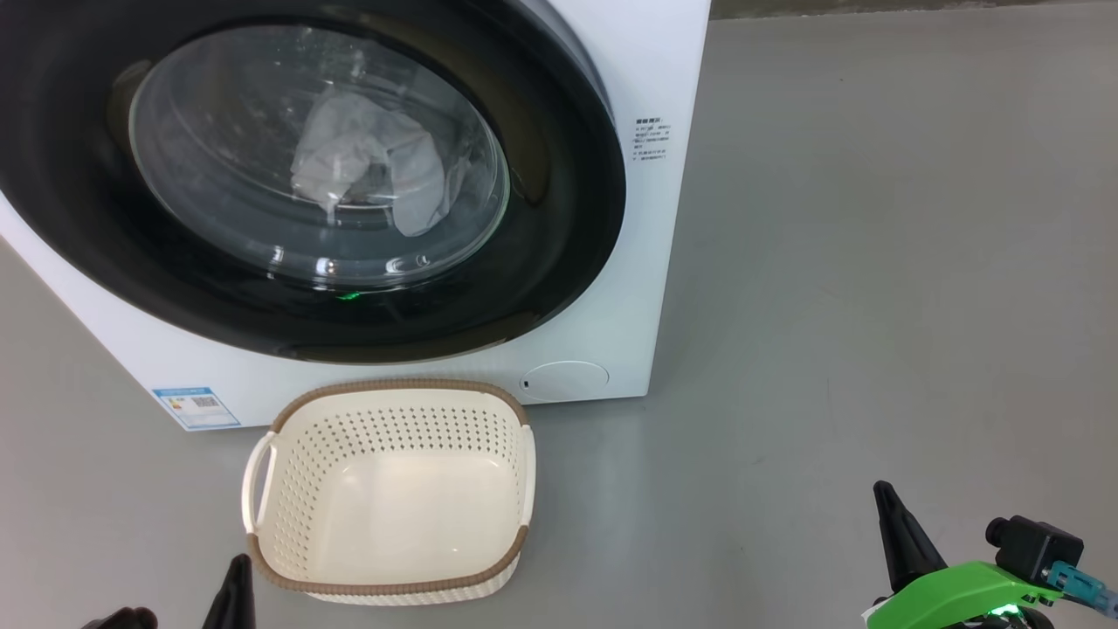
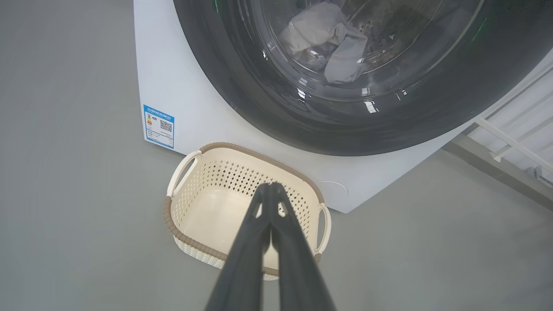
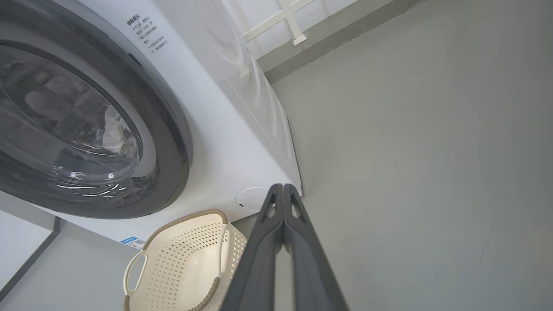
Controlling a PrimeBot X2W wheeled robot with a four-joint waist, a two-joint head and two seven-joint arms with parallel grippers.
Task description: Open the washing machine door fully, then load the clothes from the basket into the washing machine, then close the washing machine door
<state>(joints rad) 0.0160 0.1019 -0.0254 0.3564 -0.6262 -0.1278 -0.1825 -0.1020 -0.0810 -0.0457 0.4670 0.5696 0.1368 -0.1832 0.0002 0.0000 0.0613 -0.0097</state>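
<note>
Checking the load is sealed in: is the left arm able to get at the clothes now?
Probably not: the clothes lie behind the glass of the washing machine door, which looks shut. The left tool is shut, near the basket.

washing machine (image 1: 664, 262): white
washing machine door (image 1: 568, 201): glossy black ring, clear glass
clothes (image 1: 349, 157): pale grey-white
basket (image 1: 393, 428): cream, dotted perforations; brown woven-look rim
label (image 1: 196, 407): blue
floor (image 1: 873, 306): plain grey

Head view: high, facing forward and down, near the washing machine door (image 1: 319, 157), with the basket (image 1: 393, 428) just below it in frame. Left wrist view: lower, looking along the left tool (image 2: 271, 186) over the basket at the door. Right wrist view: off to the right, tilted, looking along the right tool (image 3: 283, 186). Shared by all three: door, basket, floor (image 1: 873, 262).
</note>
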